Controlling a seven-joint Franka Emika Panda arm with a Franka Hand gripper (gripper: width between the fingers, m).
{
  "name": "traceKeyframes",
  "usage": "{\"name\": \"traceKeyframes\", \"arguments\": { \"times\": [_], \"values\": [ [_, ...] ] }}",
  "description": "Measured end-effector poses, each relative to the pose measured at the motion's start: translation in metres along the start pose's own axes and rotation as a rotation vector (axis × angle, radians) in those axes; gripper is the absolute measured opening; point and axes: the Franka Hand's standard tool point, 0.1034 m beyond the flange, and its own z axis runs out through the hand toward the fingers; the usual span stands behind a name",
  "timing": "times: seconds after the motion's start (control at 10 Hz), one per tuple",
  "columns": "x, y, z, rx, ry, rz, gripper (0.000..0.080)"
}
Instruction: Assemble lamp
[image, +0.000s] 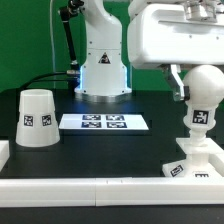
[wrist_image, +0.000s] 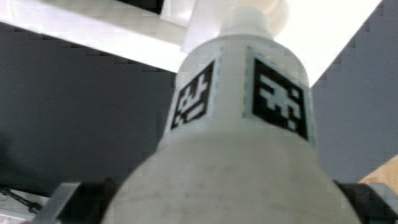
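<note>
Gripper (image: 200, 88) around one bulb (image: 203, 116) — one shade (image: 36, 117)

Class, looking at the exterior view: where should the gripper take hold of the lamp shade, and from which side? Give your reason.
Probably take the shade near its narrow top, coming down from above and pinching across it. It stands upright on its wide end, so the slimmest part faces up.

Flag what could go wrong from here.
The end effector is close around the bulb, which stands on the base; sideways drift could tip both. Whether the bulb is fully seated is not visible, so release may leave it loose. The shade stands far off at the exterior view's left: a long carry.
</note>
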Motion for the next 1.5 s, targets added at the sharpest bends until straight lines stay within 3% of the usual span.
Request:
{"name": "traceKeyframes", "arguments": {
  "times": [0.7, 1.1, 1.2, 1.5],
  "values": [
    [-0.023, -0.009, 0.009, -0.019, 0.064, -0.01, 0.0576],
    [-0.024, -0.01, 0.008, -0.034, 0.117, -0.013, 0.0583],
    [-0.024, -0.01, 0.008, -0.034, 0.117, -0.013, 0.0673],
    [-0.025, -0.01, 0.008, -0.034, 0.116, -0.011, 0.0698]
  ]
}}
